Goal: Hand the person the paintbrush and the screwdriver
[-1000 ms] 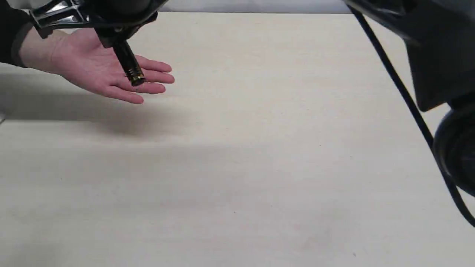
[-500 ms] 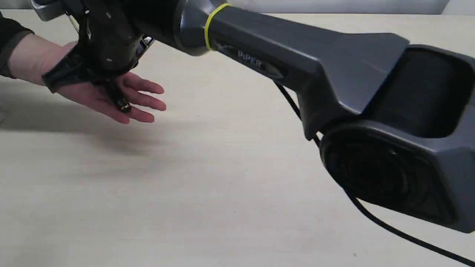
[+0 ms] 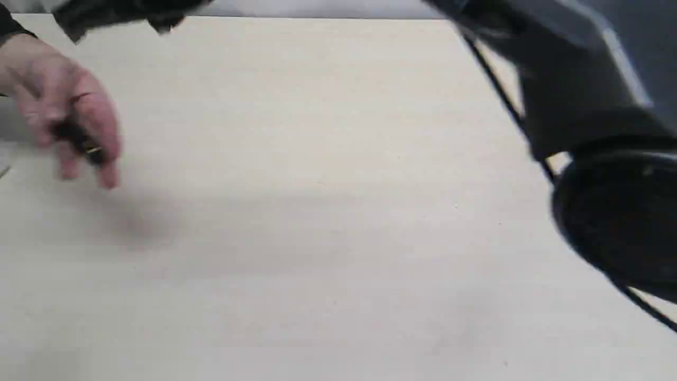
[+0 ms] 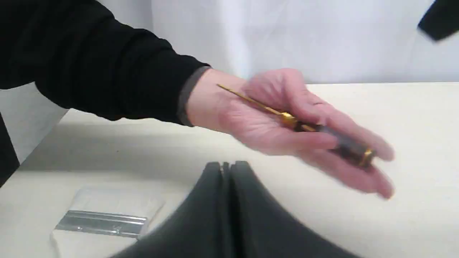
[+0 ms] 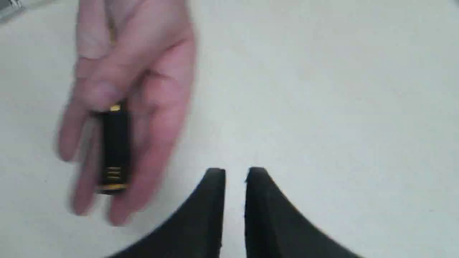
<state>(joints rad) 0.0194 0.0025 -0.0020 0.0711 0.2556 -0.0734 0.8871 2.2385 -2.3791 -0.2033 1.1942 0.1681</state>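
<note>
Beside the narrowly parted, empty right gripper (image 5: pixel 235 172), a slim black-and-gold screwdriver (image 5: pixel 114 150) is held in a bare hand (image 5: pixel 143 71); held loosely, it could be dropped.

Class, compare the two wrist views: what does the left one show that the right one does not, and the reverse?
Only the left wrist view: the black sleeve, the golden shaft of the screwdriver, and the left pincer, shut. Only the right wrist view: the right pincer, slightly parted. Both: the person's hand holding the screwdriver over the table.
</note>
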